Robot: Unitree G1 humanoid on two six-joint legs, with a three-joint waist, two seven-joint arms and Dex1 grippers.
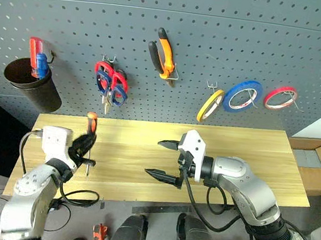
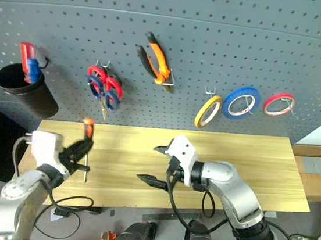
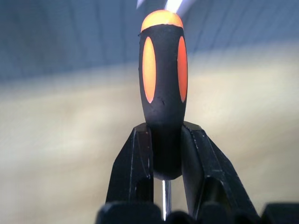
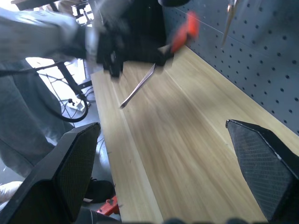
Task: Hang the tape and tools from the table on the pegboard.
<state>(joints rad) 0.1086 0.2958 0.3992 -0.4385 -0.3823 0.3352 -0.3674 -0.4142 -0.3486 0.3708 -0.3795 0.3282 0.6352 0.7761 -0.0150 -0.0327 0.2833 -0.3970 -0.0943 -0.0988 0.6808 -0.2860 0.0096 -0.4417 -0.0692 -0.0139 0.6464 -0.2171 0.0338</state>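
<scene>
Screwdriver (image 1: 91,128), orange-and-black handle: the last of the tools you have yet to hang, as far as these views show. It sits upright in your left gripper (image 1: 85,146), near the left end of the table (image 1: 233,146), jaws clamped on the lower handle, shaft pointing down just above the wood. Your right gripper (image 1: 164,161) hangs over the table's middle with its fingers spread wide and nothing between them.

Tabletop otherwise bare, so judge the pick-up phase finished.

Farther back, on the pegboard (image 1: 218,33): pliers (image 1: 162,55) hang upper centre; dark-handled scissors (image 1: 103,83) share a hook cluster with red-handled scissors (image 1: 118,82), left of centre; yellow tape (image 1: 210,105) hangs right of centre, beside a blue tape roll (image 1: 243,95) and a thin red tape roll (image 1: 280,97).

Far left, a dark cup (image 1: 33,84) holds red-and-blue screwdrivers (image 1: 37,58); it looks the likeliest home for yours.

Obstacles: the cup is already part-filled, and the scissors cluster hangs just right of it, so you have little room there
</scene>
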